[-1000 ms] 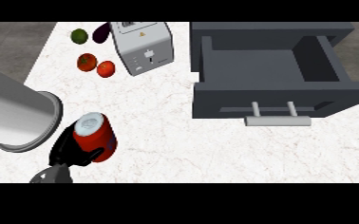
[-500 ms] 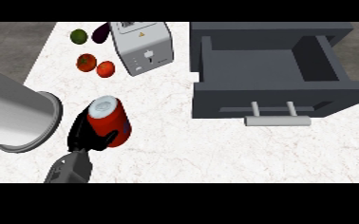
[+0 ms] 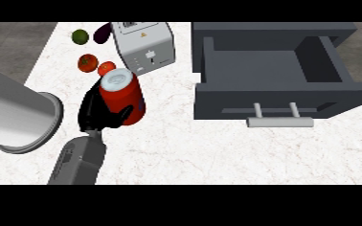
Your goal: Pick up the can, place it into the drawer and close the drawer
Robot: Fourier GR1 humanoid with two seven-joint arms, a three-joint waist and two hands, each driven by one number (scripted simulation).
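While the white marbled desk (image 3: 212, 153) fills most of the head view, the grey drawer (image 3: 212, 100) takes up its right side, pulled out and open with its inside bare, and a pale bar handle (image 3: 280, 121) sits on its front. At the left edge is a large grey cylinder (image 3: 21, 110) with a rimmed end. A silver toaster (image 3: 145, 45) stands on the desk's far side, left of the drawer. A grey forearm (image 3: 79, 160) comes in from the lower left. The red can (image 3: 121, 96) is well left of the drawer and just in front of the toaster, tilted, its pale top showing. Whether its base touches the desk cannot be told. The left hand (image 3: 93, 109) holds the can from its left side, black fingers curled round its body. Beyond it lie 2 tomatoes (image 3: 87, 62), a lime (image 3: 81, 36) and a dark aubergine (image 3: 102, 32).
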